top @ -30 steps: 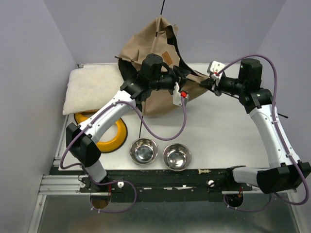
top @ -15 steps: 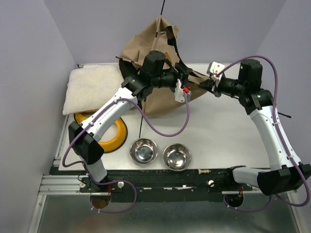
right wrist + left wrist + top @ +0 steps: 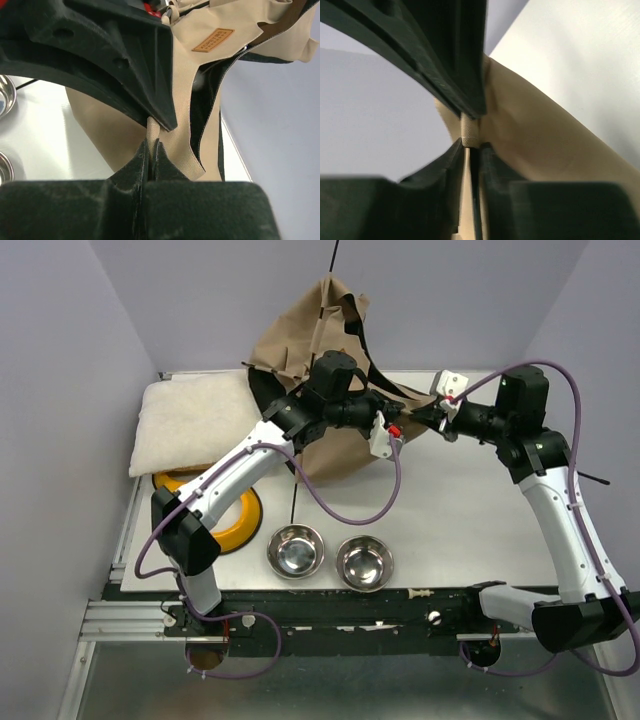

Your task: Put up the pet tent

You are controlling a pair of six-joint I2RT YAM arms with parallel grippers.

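Canvas pet tent [image 3: 300, 340] sags, tan and creased; bent left arm [image 3: 240, 465] and right arm [image 3: 560, 510] clamp jaws on, seemingly, its hems.

We see bright, even, soft light with faint shadows; the steel bowls [image 3: 295, 550] glint, and the left gripper [image 3: 470, 134] looms blurred close to its lens.

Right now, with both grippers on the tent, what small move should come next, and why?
Probably open the right gripper and move it back to the pole. The left gripper is closing and the right gripper is shut on tan fabric of the pet tent, close together, and the tent sits slumped and creased at the far edge of the table. The left should hold the sleeve while the right takes the pole.
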